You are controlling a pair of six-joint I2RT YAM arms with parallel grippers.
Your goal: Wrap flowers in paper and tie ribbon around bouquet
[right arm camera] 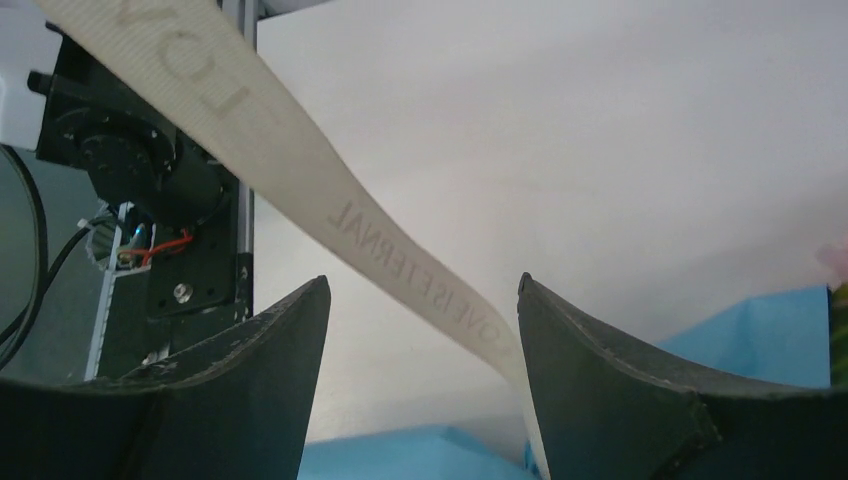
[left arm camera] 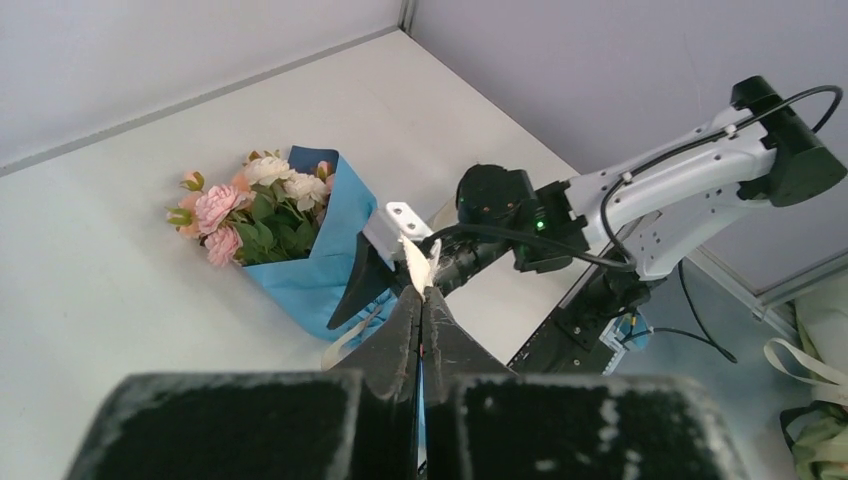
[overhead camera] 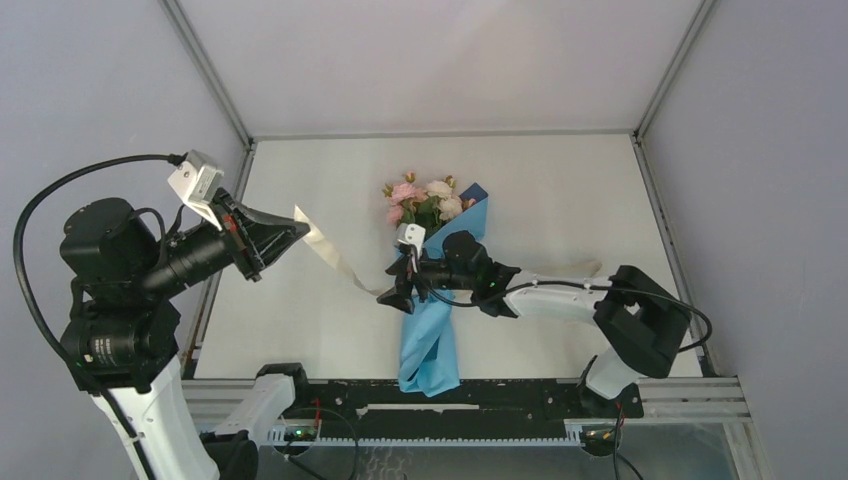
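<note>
Desk: Bouquet [overhead camera: 436, 285] placement, please. Where did it lie?

Photographer: It lay near the middle of the white tabletop [overhead camera: 560, 200]. The pink and cream flowers [overhead camera: 425, 205] were at the far end, and the blue paper [overhead camera: 430, 345] tapered back until its tail reached the near edge.

Desk: And the ribbon [overhead camera: 335, 252]?

Photographer: The cream ribbon ran through the air from the left fingers [overhead camera: 298, 228], which were raised off to the left side. It came down to the wrapped stems about midway along the cone. Another stretch of it lay on the tabletop to the right of the bouquet, just beyond the right arm [overhead camera: 560, 292]. Faint grey lettering was printed along it.

Desk: Who held what?

Photographer: The left fingers were pressed fully together on the ribbon's end, with a short tip poking out past them. The right fingers [overhead camera: 398, 298] stood wide apart at the cone's left flank and gripped nothing. The ribbon passed between them, but whether it brushed either one could not be told.
</note>
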